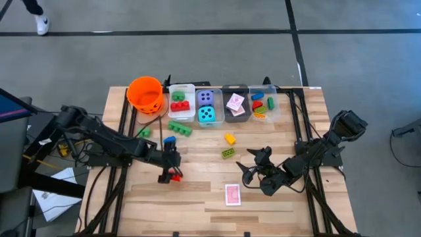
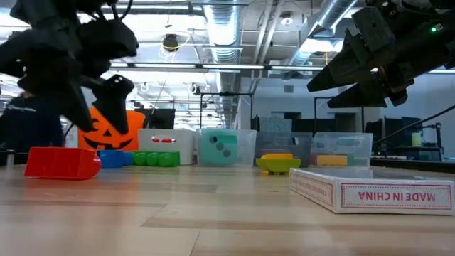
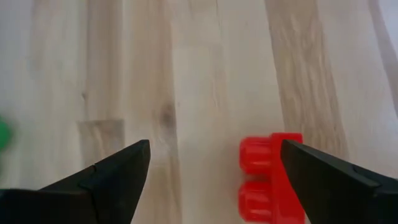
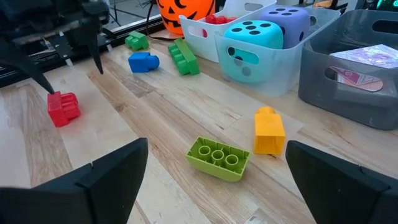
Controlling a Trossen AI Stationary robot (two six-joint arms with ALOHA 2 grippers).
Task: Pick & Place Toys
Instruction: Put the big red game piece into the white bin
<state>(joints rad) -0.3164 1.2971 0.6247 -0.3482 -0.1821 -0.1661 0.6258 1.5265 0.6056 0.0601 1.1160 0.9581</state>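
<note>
Between open left jaws: red brick (image 3: 268,177).

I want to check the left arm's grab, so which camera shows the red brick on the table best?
The left wrist view: the red brick shows up close by an open finger of the left gripper. The high view shows it half hidden under that gripper, the low view side-on, the right wrist view small.

Bare wood lies all around the pink-backed card (image 1: 233,194); toward the bins (image 1: 210,105) stand a yellow brick (image 1: 229,138) and a light-green brick (image 1: 228,153).
</note>
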